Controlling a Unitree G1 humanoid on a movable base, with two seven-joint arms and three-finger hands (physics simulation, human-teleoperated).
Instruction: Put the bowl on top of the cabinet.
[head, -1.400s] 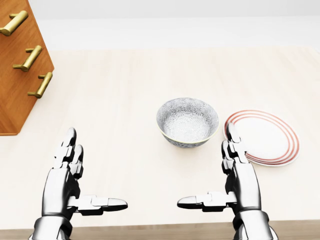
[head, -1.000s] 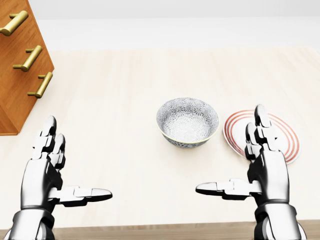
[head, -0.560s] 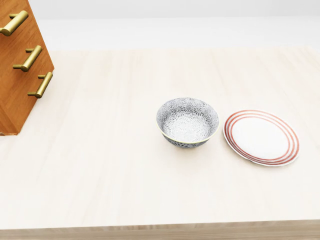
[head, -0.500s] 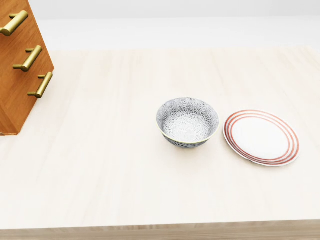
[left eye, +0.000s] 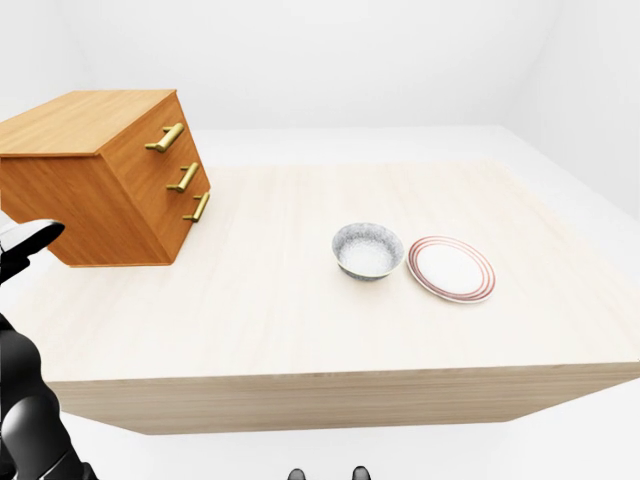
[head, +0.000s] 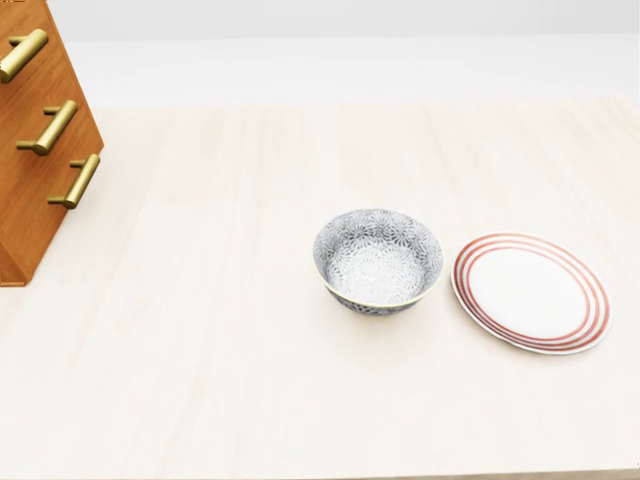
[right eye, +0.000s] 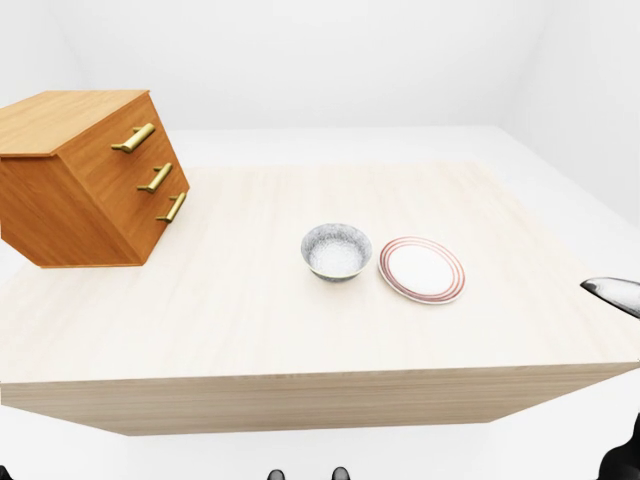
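A grey patterned bowl (head: 378, 260) stands upright on the pale wooden table (head: 220, 330), right of the middle in the head view. The wooden cabinet (left eye: 100, 175) with three brass handles stands at the table's left; its flat top shows in the left-eye view. Neither hand appears in the head view. One silver finger of my left hand (left eye: 28, 238) juts in at the left edge of the left-eye view, above the black arm (left eye: 30, 420). A silver fingertip of my right hand (right eye: 612, 293) shows at the right edge of the right-eye view. Both are far from the bowl.
A white plate with red rings (head: 530, 292) lies just right of the bowl, nearly touching it. The table's near edge (left eye: 320, 395) runs across the bottom of the eye views. White floor and walls surround the table.
Both open hands drew apart and left the head view. The whole head picture has shifted slightly, with bowl and plate now lower, so the camera has moved.
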